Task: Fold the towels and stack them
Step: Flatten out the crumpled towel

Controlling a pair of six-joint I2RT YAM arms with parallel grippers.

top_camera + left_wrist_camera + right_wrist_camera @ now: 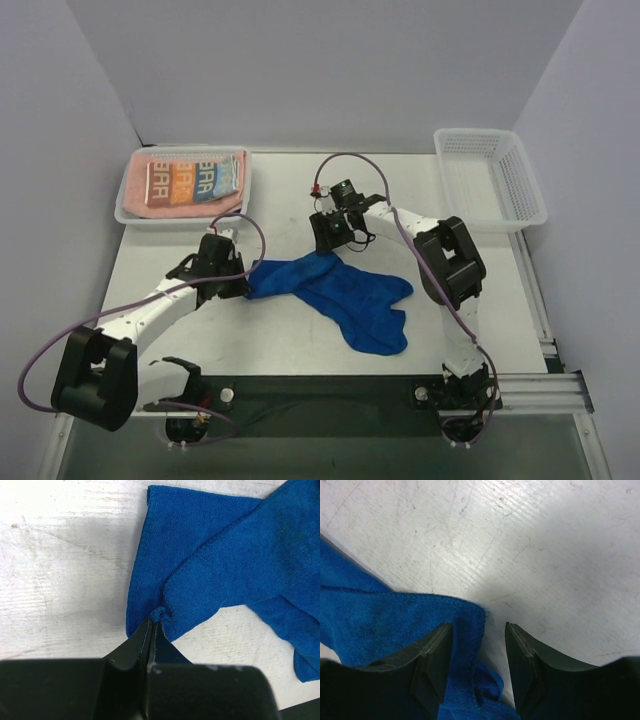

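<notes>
The plain royal-blue terry towel (345,295) lies crumpled in the middle of the white table (270,340). In the top view its long axis runs from the far left to the near right. The left tool (152,622) is clenched on 1 small bunched corner at the left end of this towel, and the cloth is pinched between the tips. The right tool (479,630) is released. Its 2 fingers stand apart, and another corner of the towel lies between them, not yet pinched. This corner is at the far edge of the cloth, so from the right tool the towel spreads toward the near side and toward the left tool. The right arm is clearly the nearer one to it. I judge that the next move needs the right tool to close on this hem, so both arms can stretch the towel flat. A folded salmon-pink towel (135,178) and a towel with orange and blue blocks and lettering (195,180) rest in the white mesh basket (180,222) at the far left.
</notes>
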